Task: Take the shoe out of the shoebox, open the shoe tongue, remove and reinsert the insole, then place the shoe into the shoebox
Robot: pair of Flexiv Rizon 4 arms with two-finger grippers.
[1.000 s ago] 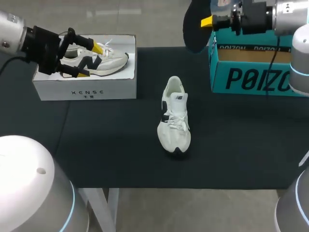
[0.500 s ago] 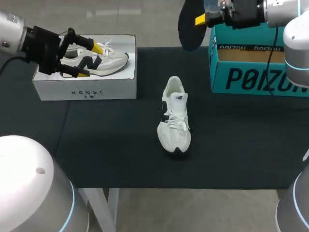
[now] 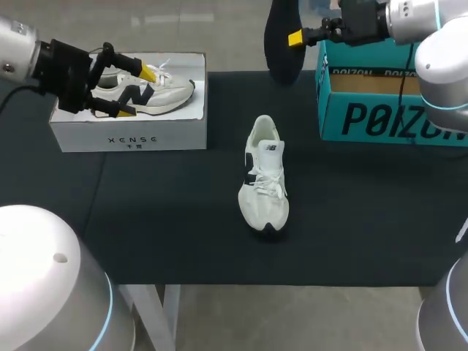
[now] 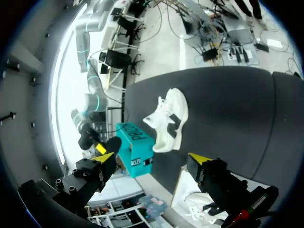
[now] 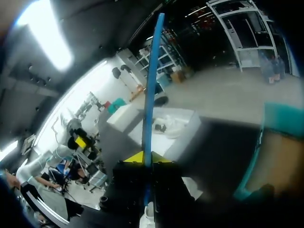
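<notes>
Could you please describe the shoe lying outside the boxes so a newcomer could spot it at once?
On the dark table mat, between the white shoebox at left and the teal shoebox at right, a white shoe lies alone. Unlike the other shoe, it sits in no box.

bench [image 3: 146, 219] cover: dark matt cloth, no glare
shoe [image 3: 265, 183] centre frame: white textile upper, soft and matt, woven laces, smooth dark side patch, dark rubbery sole showing at the toe
second shoe [image 3: 157, 91] upper left: same matt textile, navy side patch
white shoebox [image 3: 131, 135] around it: smooth matt card
teal shoebox [image 3: 380, 110] upper right: printed card with a slight sheen, raw brown card inside
insole [image 3: 279, 40] at top: thin, dark, matt, foam-like
left pincer [image 3: 137, 93] and right pincer [image 3: 296, 36]: matt black bodies, yellow tips look like plastic
arm shells [image 3: 439, 66]: smooth, glossy, silver-grey
</notes>
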